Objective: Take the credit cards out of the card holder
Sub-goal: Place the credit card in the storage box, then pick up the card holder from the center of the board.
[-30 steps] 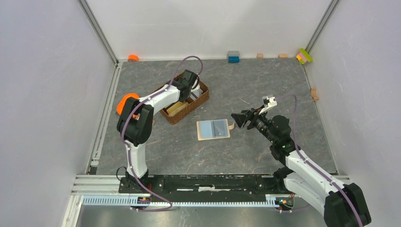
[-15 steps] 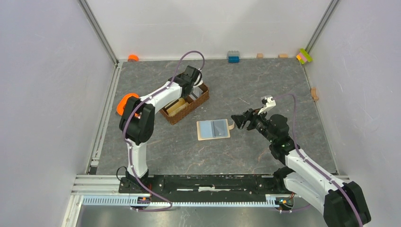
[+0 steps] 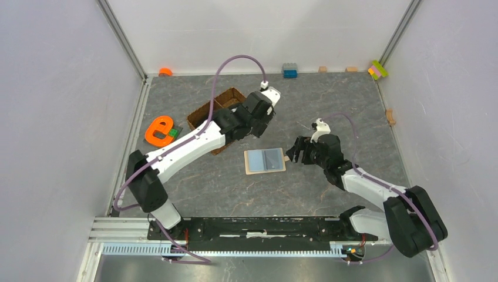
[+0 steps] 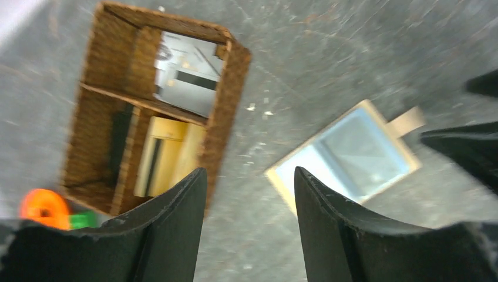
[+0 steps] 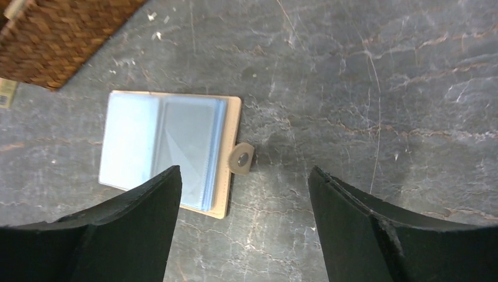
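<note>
Left end effector [image 4: 249, 173] swung off basket [image 4: 226, 100] toward card holder [image 3: 265, 160], spread, empty; right end effector [image 5: 244, 176] spread too; best pin tab [image 5: 241, 158] first.

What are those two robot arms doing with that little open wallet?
They are emptying a card holder. It lies open on the table, its clear sleeves looking empty. Cards lie in the wicker basket beside it. The left tool and the right tool both hover near the holder, open, holding nothing.
</note>
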You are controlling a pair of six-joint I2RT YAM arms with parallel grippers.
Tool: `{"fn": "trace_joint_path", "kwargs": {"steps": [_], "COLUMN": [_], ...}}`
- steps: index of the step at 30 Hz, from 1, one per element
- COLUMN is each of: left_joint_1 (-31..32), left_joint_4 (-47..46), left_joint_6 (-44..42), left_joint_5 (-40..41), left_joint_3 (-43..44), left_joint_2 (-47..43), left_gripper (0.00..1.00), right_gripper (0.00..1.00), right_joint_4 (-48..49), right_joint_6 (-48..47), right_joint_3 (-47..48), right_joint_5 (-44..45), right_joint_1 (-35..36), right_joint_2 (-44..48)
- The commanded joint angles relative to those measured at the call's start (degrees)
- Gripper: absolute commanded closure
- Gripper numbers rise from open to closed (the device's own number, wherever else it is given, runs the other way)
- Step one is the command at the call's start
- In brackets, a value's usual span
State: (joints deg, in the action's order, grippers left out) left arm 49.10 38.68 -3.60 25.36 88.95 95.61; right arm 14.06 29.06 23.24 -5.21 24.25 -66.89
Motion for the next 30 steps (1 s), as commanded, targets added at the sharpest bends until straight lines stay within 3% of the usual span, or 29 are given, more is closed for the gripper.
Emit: {"fn": "trace_joint_path", "kwargs": {"steps": [1,9,15,19,23,30], "left_joint_1": [-1.11,-1.11,-2.06,-3.6,-6.57,-7.35], "left_joint_4": [-4.31,-30.26,-35.24,-40.31,-44.35,-42.04], "left_joint_6": [25.36,30.22,32.14,37.12,41.39,42.8], "left_joint_5": [-8.16,-13.56,-14.7,-18.12,-22.64,-24.86], "left_joint_3": [-5.6,-33.01,-38.83,-42.78,-46.07,-45.29], "left_joint_2": [-1.89,-10.37,-12.62,-12.72,-11.25,-6.03], "left_gripper": [0.37,0.35,0.33,0.33,0.33,0.33], "right_gripper": [0.18,0.24,0.31,0.51,0.8,0.92], "right_joint_4": [1.77,3.64,3.56,4.42,5.35,7.69], "right_joint_6": [-0.55,-1.46,-2.16,-2.78,-2.84,-1.56], "right_joint_3": [2.42,3.81,5.91,6.0,5.28,1.91], "right_joint_5": [1.65,3.28,7.41,8.98,9.65,9.61], "right_joint_1": [0.92,3.81,6.19,6.86,6.95,6.96], "right_joint_2": [-2.75,-7.11,-12.71,-14.35,-13.66,-8.85]}}
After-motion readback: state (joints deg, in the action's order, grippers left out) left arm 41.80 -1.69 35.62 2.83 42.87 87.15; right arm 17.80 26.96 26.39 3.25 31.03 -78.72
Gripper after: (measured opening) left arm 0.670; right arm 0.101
